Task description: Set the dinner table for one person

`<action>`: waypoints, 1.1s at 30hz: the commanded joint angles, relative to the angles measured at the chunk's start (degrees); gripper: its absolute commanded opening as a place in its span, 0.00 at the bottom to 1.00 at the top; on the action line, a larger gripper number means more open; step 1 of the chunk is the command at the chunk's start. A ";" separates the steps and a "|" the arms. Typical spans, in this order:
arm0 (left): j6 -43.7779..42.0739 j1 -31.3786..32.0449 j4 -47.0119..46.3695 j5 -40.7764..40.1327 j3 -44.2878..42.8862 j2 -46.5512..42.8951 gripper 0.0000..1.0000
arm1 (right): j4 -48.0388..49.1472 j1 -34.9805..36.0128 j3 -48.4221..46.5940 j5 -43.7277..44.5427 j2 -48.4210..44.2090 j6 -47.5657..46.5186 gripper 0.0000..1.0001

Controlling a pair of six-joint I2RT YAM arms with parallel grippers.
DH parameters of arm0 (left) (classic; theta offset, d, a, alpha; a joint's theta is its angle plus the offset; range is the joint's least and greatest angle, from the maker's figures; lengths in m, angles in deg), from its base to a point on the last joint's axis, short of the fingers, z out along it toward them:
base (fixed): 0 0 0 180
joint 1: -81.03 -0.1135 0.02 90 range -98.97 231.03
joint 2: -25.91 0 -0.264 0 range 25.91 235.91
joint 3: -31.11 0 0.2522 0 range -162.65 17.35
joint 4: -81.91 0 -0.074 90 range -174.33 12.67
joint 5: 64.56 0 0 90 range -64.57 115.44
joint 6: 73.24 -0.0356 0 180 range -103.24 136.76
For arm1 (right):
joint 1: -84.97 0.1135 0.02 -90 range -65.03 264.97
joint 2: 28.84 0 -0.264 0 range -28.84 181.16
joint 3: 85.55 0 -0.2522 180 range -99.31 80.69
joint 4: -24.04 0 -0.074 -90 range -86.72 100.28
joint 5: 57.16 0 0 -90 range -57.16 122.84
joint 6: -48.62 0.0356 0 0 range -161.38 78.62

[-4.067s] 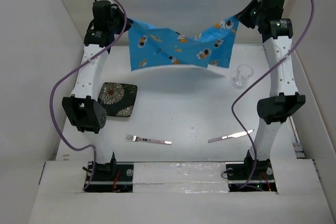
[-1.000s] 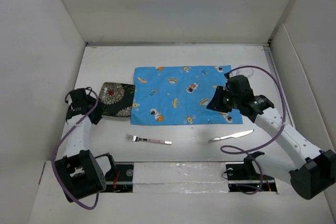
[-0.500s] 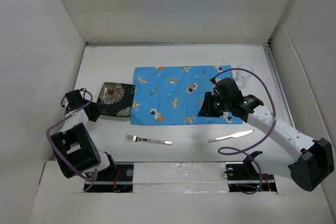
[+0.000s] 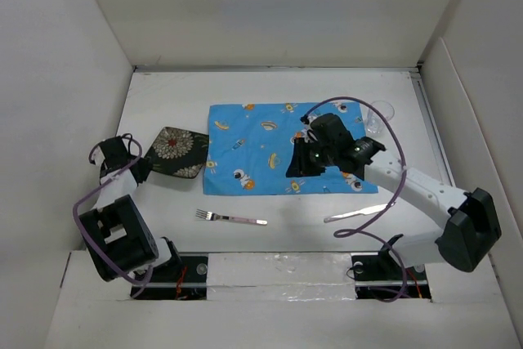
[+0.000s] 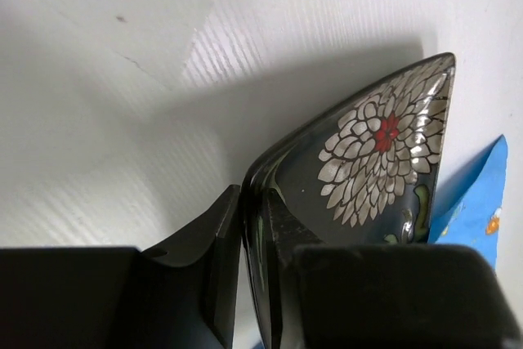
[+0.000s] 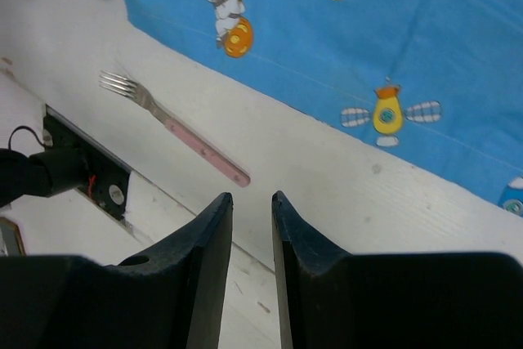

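Note:
The dinner table (image 4: 163, 100) is the white tabletop. A blue cartoon-printed placemat (image 4: 270, 153) lies flat at its middle. My left gripper (image 4: 139, 171) is shut on the left rim of a dark flower-patterned square plate (image 4: 176, 153), which is tilted up off the table; the left wrist view shows the rim pinched between the fingers (image 5: 252, 202) and the plate (image 5: 384, 145) above its shadow. My right gripper (image 4: 298, 165) hovers over the placemat's near edge, jaws a little apart and empty (image 6: 252, 198). A pink-handled fork (image 4: 231, 218) lies near the front, also seen in the right wrist view (image 6: 176, 132).
A knife (image 4: 359, 213) lies at the front right. A clear glass (image 4: 378, 116) stands past the placemat's right edge. White walls enclose the table on three sides. The placemat (image 6: 368, 30) fills the top of the right wrist view.
Both grippers earlier held the placemat up at the back; it now lies flat. The right gripper has moved left along its near edge. The left gripper has closed on the plate and tilted it.

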 commanded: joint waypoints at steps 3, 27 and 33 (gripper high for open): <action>-1.19 -0.50 6.45 -12.50 -0.78 -7.32 0.00 | 7.37 4.51 -8.48 -2.91 8.65 1.91 0.33; -0.12 3.43 8.14 -2.34 -0.77 -17.43 0.38 | 17.67 16.74 -41.54 2.17 49.19 19.05 0.47; -3.72 12.33 13.59 0.83 -6.04 -23.77 0.35 | 16.79 16.74 -47.96 4.46 54.99 21.87 0.51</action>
